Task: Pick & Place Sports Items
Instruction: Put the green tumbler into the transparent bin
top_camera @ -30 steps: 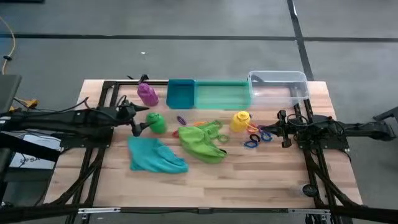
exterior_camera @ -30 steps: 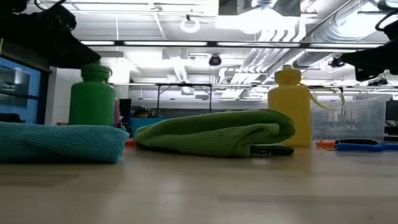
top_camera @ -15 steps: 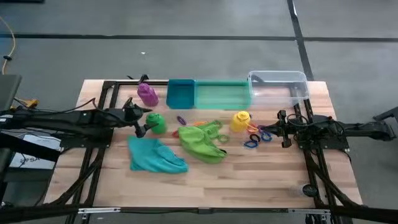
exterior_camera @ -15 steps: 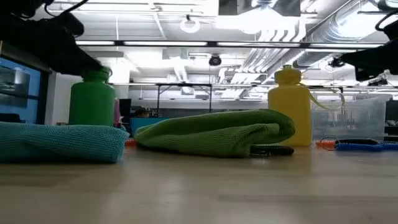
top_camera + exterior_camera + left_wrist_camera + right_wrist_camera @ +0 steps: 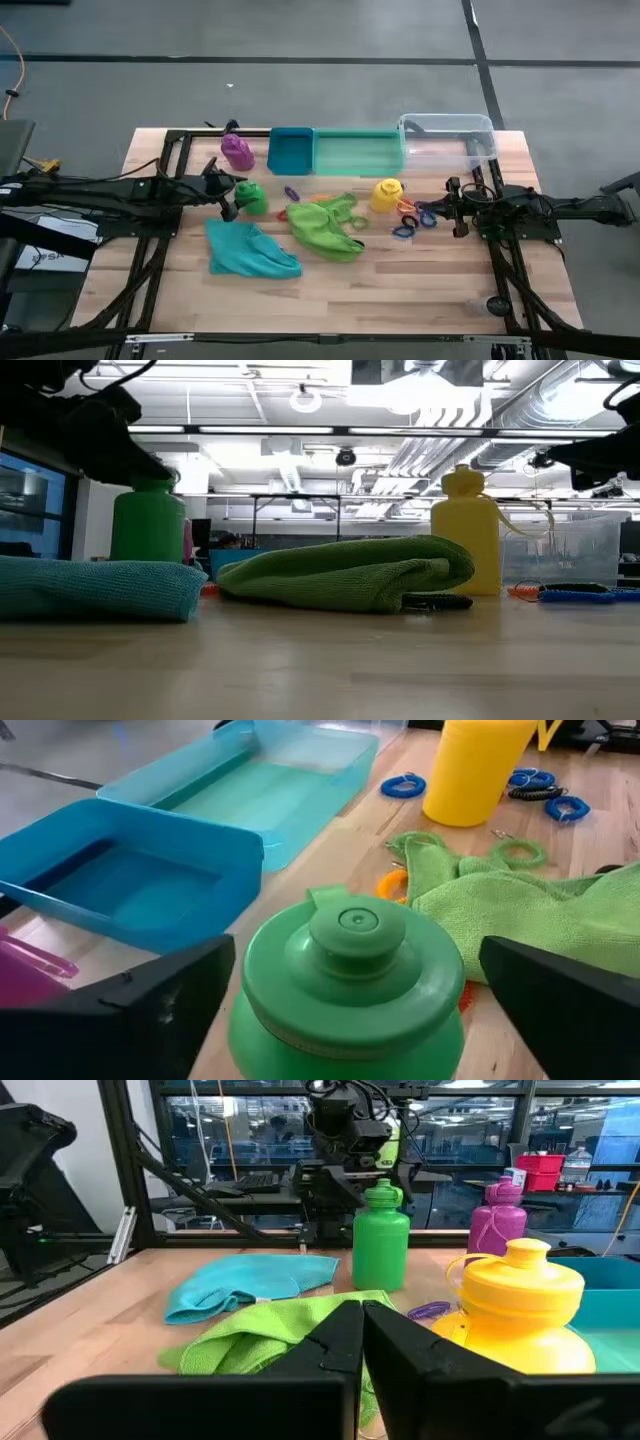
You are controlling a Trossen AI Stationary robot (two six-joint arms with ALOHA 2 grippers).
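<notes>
- Green bottle [image 5: 251, 197]: stands upright on the table [image 5: 420, 290], near the left side, just in front of the blue bin [image 5: 291, 151]. I have the left gripper [image 5: 350, 990] around its cap, one dark finger on each side, jaws wide and not yet pressing the bottle, so nothing is held.
- Other items near it: purple bottle [image 5: 237, 151] beside the blue bin; teal cloth [image 5: 250, 250] in front of the green bottle; lime-green cloth [image 5: 325, 228] at mid-table.
- Farther right: yellow bottle [image 5: 387, 194] upright, with small coloured rings [image 5: 413, 220] scattered on the wood next to it.
- Bins: the blue bin, green bin [image 5: 357, 153] and clear bin [image 5: 450, 140] line the far edge. I see no item in any of them.
- Right gripper [image 5: 362, 1342]: waits near the rings with its fingers pressed together, empty.
- Progress, as I judge it: the sorting has hardly begun; every bottle, cloth and ring remains on the table, and the first pick is being set up.
- Change from the earlier frames: my left gripper has moved forward from beside the bottle to straddle it, and its jaws have begun to narrow. The items and the right arm have not moved.
</notes>
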